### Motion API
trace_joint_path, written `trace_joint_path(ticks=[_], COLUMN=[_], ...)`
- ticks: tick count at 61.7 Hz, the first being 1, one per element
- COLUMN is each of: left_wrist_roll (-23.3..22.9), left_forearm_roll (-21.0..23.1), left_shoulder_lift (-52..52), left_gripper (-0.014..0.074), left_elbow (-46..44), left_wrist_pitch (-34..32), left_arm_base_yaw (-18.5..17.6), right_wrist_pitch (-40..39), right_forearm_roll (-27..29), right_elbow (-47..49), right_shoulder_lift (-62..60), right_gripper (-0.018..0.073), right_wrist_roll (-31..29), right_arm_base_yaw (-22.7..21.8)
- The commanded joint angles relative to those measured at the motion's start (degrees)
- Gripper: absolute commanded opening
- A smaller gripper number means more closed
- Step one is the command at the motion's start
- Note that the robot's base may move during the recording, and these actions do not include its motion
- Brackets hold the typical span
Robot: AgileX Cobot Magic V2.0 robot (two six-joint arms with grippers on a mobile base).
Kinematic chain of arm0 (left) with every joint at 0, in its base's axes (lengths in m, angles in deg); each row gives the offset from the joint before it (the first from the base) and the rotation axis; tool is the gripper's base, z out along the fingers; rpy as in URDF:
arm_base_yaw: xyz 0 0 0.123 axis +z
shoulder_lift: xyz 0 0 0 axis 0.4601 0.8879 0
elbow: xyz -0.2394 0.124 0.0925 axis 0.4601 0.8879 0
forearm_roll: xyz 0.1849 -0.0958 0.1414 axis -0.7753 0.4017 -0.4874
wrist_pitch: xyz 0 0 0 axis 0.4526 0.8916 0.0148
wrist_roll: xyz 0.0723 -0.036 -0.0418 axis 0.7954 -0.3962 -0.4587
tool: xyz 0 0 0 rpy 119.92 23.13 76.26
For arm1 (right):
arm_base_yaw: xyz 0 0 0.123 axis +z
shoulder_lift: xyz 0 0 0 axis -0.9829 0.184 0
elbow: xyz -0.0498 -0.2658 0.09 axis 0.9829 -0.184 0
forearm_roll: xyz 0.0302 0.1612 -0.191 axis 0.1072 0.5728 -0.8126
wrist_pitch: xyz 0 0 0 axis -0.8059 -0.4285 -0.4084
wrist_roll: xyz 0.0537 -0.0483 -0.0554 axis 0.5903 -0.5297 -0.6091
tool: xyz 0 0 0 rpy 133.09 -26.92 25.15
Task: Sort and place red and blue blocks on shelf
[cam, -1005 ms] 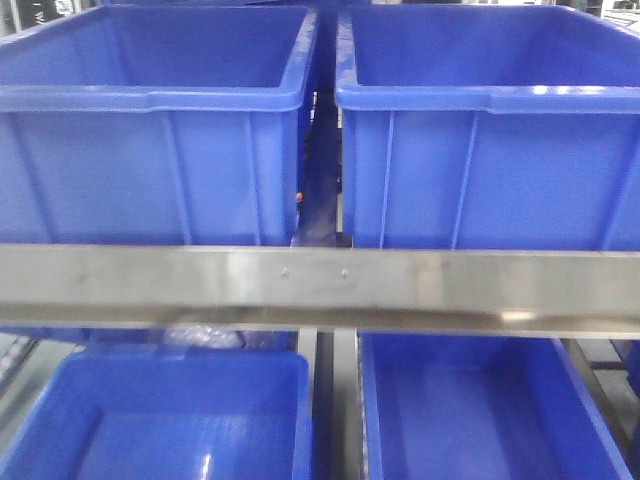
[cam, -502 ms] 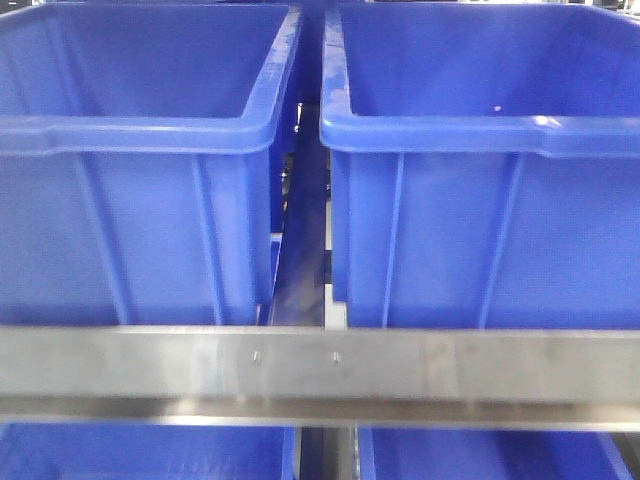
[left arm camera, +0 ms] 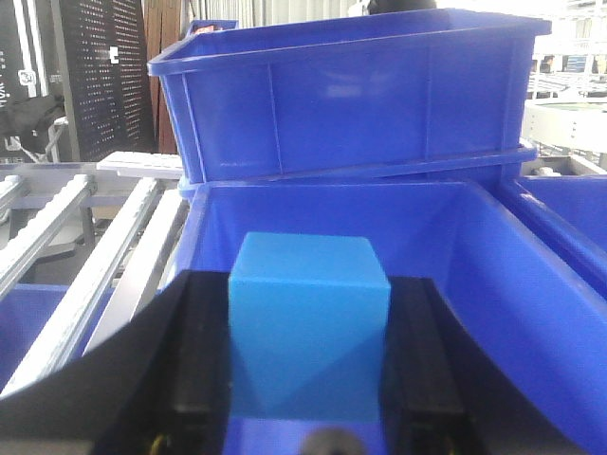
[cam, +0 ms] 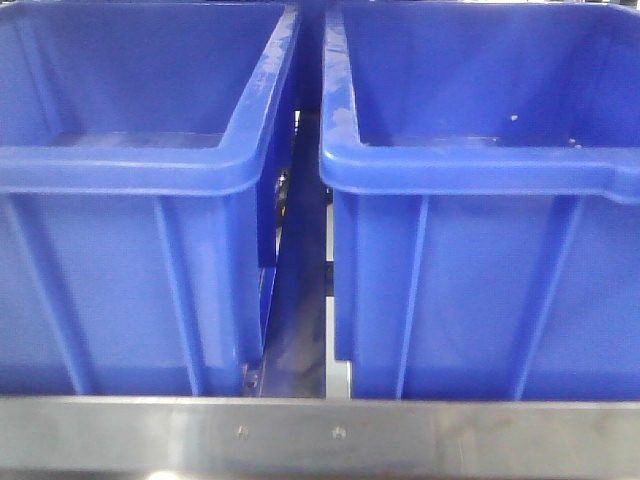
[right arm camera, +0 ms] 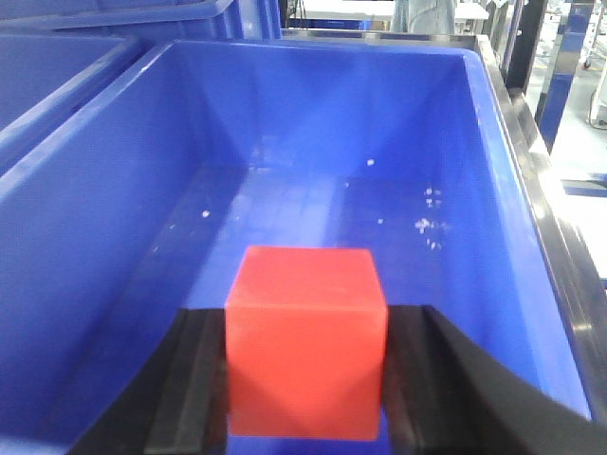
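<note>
Your left hand pinches the small matte blue cube between its fingers over a large blue plastic bin, and your right hand likewise pinches the small matte red cube over another blue plastic bin.

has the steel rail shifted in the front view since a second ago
Yes, in the frame only: the steel rail now sits lower against the blue bins, uncovering their fronts. The bins slid down too, so likely the camera moved.
</note>
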Motion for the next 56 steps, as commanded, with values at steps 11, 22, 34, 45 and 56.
trace_joint_path(ticks=[11,22,34,45,56], left_wrist_roll=[0.0,0.0,0.0,-0.1,-0.1], left_forearm_roll=[0.0,0.0,0.0,0.0,0.0], left_shoulder_lift=[0.5,0.5,0.5,0.5,0.5], left_gripper=[0.0124,0.0124,0.0124,0.0124,0.0124], left_elbow=[-1.6,-1.6,-1.6,-1.6,-1.6], left_wrist_pitch=[-5.1,-5.1,-5.1,-5.1,-5.1], left_arm_base_yaw=[0.0,0.0,0.0,0.0,0.0], right_wrist_pitch=[-5.0,-5.0,-5.6,-5.5,-5.6], right_forearm_roll=[-0.6,-0.6,-0.6,-0.6,-0.6], right_elbow=[1.6,1.6,1.6,1.6,1.6], right_shoulder_lift=[0.3,0.3,0.3,0.3,0.3], right_gripper=[0.0377,0.0377,0.0377,0.0377,0.0377], right_wrist_roll=[-0.4,-0.4,-0.4,-0.4,-0.4], right_arm_base_yaw=[-0.3,-0.3,-0.3,-0.3,-0.3])
